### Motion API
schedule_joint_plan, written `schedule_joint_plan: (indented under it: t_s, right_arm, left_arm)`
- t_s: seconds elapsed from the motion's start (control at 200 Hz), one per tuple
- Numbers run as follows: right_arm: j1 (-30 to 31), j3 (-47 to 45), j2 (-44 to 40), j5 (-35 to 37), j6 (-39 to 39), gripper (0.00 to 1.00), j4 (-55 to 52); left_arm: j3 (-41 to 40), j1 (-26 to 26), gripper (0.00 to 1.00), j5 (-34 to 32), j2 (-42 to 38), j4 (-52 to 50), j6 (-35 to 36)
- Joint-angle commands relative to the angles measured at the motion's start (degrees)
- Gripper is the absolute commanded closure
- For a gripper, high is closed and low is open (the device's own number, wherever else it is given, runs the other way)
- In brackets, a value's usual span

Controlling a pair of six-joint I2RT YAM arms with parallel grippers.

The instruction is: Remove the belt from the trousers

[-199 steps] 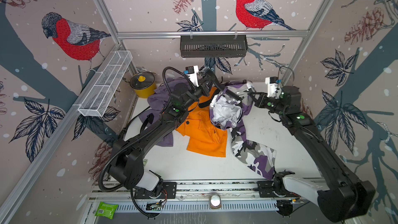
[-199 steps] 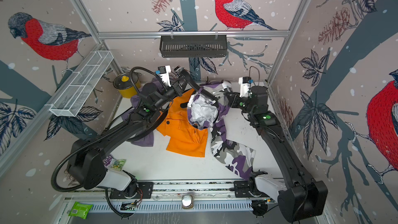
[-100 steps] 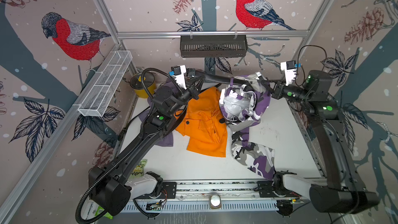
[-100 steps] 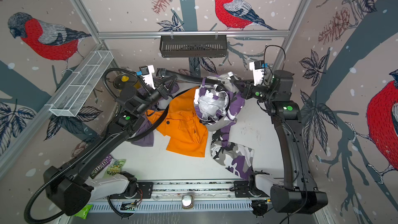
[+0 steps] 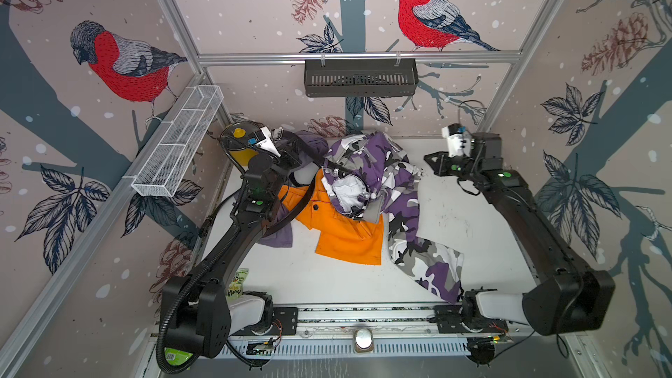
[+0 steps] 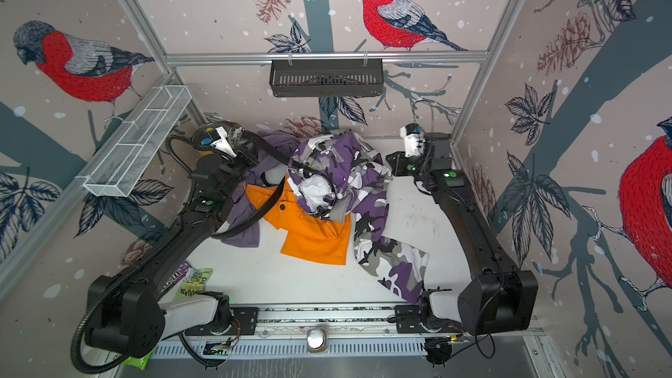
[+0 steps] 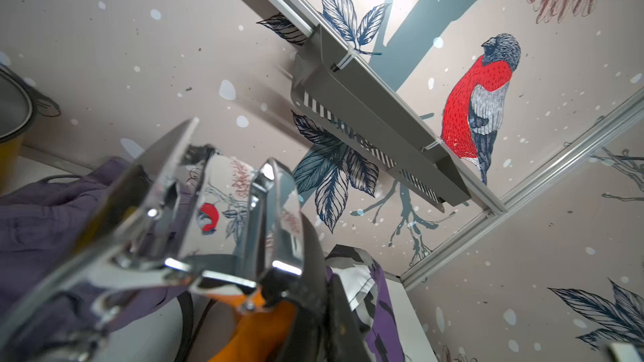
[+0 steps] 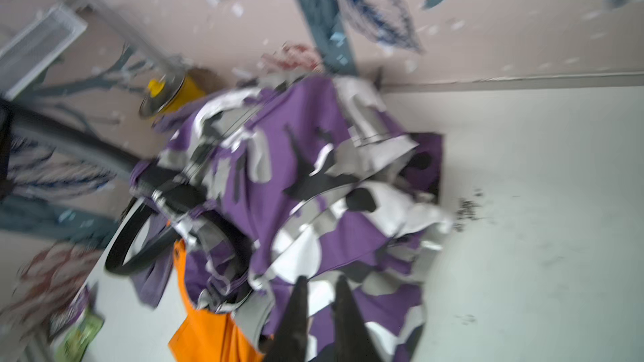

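Observation:
The purple camouflage trousers (image 5: 378,172) (image 6: 338,165) lie crumpled at the back middle of the table. The black belt (image 5: 307,196) (image 6: 267,205) runs out of their waistband, and its slack hangs in a loop over the orange garment. My left gripper (image 5: 287,147) (image 6: 247,143) is shut on the buckle end, left of the trousers. The chrome buckle (image 7: 216,238) fills the left wrist view. My right gripper (image 5: 429,161) (image 8: 321,282) stands just right of the trousers, open by a narrow gap with nothing in it. The right wrist view shows the belt (image 8: 139,238) looping beside the waistband.
An orange garment (image 5: 342,227) and a grey-purple shirt (image 5: 280,234) lie under and left of the trousers. A yellow pot (image 5: 240,143) stands in the back left corner. A white wire basket (image 5: 178,140) and a black basket (image 5: 360,78) hang on the walls. Snack packets (image 5: 236,281) lie at the front left.
My right gripper has let go of the trousers and moved to the left. The trousers have dropped onto the table. My left arm has swung left with the belt end.

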Motion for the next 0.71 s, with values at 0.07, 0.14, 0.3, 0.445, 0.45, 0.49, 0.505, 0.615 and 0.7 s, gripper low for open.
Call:
schedule_joint_plan:
  t_s: [0.07, 0.14, 0.3, 0.445, 0.45, 0.49, 0.505, 0.615, 0.7]
  right_arm:
    - [10.5, -9.2, 2.6, 4.6, 6.0, 0.23, 9.9]
    - [13.8, -11.0, 5.1, 7.6, 8.4, 0.16, 13.3]
    - [16.7, -7.6, 13.9, 12.7, 9.8, 0.13, 11.3]
    - [16.3, -8.5, 18.3, 14.9, 12.5, 0.20, 18.0]
    - [16.3, -8.5, 18.5, 14.8, 12.6, 0.22, 18.1]
    - [15.6, -8.2, 19.4, 14.2, 13.1, 0.33, 19.3]
    - [15.4, -8.3, 19.6, 13.8, 13.3, 0.38, 19.8]
    - [14.1, -8.5, 18.7, 12.0, 12.5, 0.81, 21.3]
    - [12.4, -7.3, 16.1, 11.4, 9.6, 1.00, 17.1]
  left_arm:
    - [0.3, 0.2, 1.00, 1.2, -0.9, 6.2, -0.9]
    - [-0.1, 0.2, 1.00, 0.6, -1.5, 6.2, -0.8]
    - [-0.2, 0.2, 1.00, 0.6, -1.6, 6.7, -0.4]
    - [-0.3, 0.2, 1.00, 0.5, -1.5, 7.0, -0.6]
    - [-0.4, 0.2, 1.00, 0.5, -1.6, 7.1, -0.6]
    - [-0.5, 0.2, 1.00, 0.3, -1.5, 7.3, -0.6]
    - [-0.6, 0.2, 1.00, 0.1, -1.5, 7.5, -0.6]
    - [-1.0, 0.2, 1.00, -1.4, -1.8, 7.9, 0.3]
    - [-1.0, 0.4, 1.00, -3.8, -2.4, 7.7, 2.0]
